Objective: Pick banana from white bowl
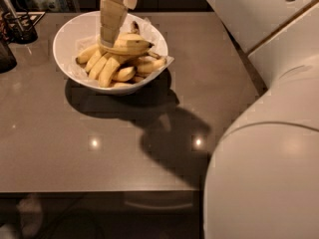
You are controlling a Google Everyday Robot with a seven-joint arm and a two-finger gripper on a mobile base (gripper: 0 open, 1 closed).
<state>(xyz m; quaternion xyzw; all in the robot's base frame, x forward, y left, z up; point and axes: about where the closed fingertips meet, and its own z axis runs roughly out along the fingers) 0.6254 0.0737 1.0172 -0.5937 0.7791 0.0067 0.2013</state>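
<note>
The white bowl (67, 41) stands at the back left of the brown table and holds several yellow bananas. The banana (130, 44), thick and curved with a dark stem at its far end, lies across the top of the pile. My gripper (107, 38) comes down from the top edge into the bowl. Its tip rests at the left end of that top banana. The slimmer bananas (109, 69) lie bunched side by side beneath it.
A dark holder with utensils (20, 28) and a dark object (5, 58) stand at the table's left back corner. My white arm body (264, 173) fills the right side of the view. The table's front edge (99, 190) runs below.
</note>
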